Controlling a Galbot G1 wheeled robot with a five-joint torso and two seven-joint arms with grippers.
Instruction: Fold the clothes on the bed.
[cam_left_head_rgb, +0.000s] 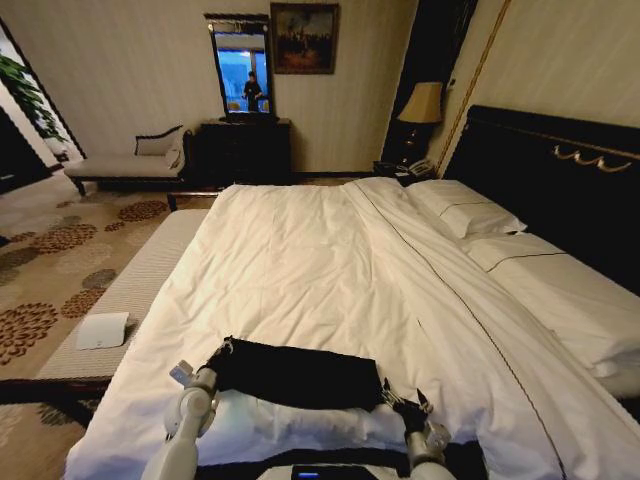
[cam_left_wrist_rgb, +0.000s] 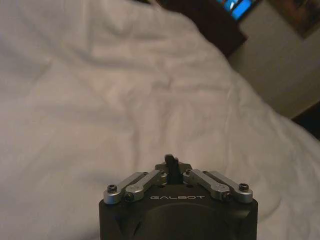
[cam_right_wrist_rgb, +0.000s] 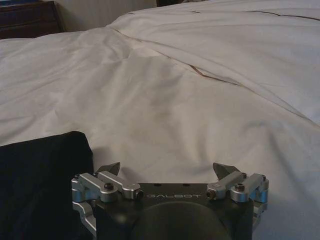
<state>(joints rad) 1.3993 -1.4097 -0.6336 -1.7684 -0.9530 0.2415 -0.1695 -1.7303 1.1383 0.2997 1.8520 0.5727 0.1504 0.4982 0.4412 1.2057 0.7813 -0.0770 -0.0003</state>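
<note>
Black T-shirt: the clothes (cam_left_head_rgb: 297, 375) lie as a narrow band across the bed (cam_left_head_rgb: 330, 270) close to its near side edge, long axis running along that edge, already folded at least once by the look of it; no lettering shows.
Duvet: white and softly creased under the shirt, so it will likely drag along if fabric is pinched too deep.
Left tool: the left tool (cam_left_head_rgb: 222, 350) sits at the shirt's left end; in the left wrist view (cam_left_wrist_rgb: 172, 165) its fingers are closed together, and something dark shows between the tips, though I cannot tell whether that is cloth.
Right tool: the right tool (cam_left_head_rgb: 410, 400) sits at the shirt's right end; in the right wrist view (cam_right_wrist_rgb: 170, 172) its jaws stand wide apart and hold nothing, with the shirt's edge (cam_right_wrist_rgb: 40, 180) just beside one finger.
Step in hand: judged as taking both ends for the next fold.
Doing it well: pinch shirt fabric alone, both layers, at matching corners; lift both ends level and carry them over together so the edges line up, keeping the cloth lightly taut.
</note>
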